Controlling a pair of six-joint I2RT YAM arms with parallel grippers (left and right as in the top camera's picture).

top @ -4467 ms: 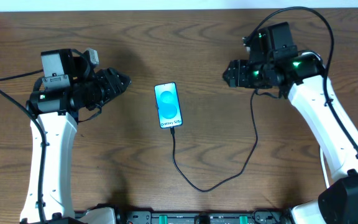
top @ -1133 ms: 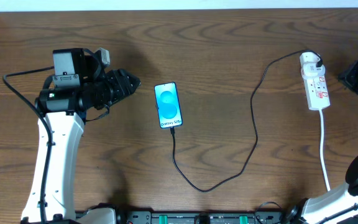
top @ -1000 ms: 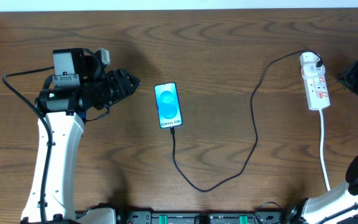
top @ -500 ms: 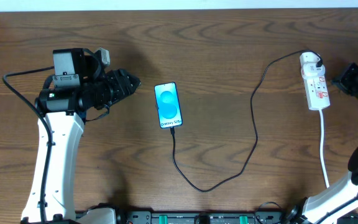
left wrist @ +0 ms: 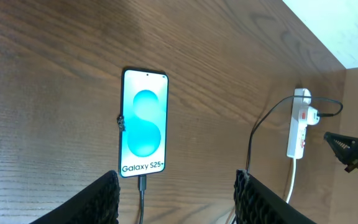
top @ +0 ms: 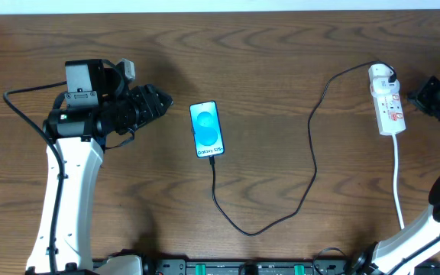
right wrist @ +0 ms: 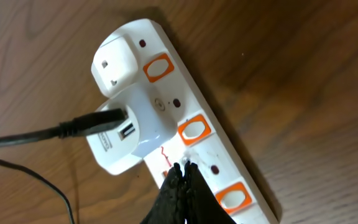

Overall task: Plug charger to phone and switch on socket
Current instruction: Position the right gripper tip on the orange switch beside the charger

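Overhead shot first: the phone (top: 207,130) is lying flat near the middle of the wooden table (top: 281,46), screen lit up blue with the Galaxy text at its near end. The charger (top: 315,164) is already plugged into that near edge; its thin black cable loops toward the near side, then swings right and runs up to the far right, where the white adapter (right wrist: 126,134) sits in the far end of the socket (top: 386,101). That strip lies along the right side, with its thick white cord (top: 398,183) trailing off toward the near edge. The left gripper (top: 161,100) hangs just left of the phone, not touching it, jaws apart with nothing between them; the left wrist cam looks straight at the phone through the gap. The right gripper (right wrist: 182,171) has its jaws pinched fully together, with nothing held. Its tips are still short of the strip, a little off its right side. Can't tell whether any switch is on.
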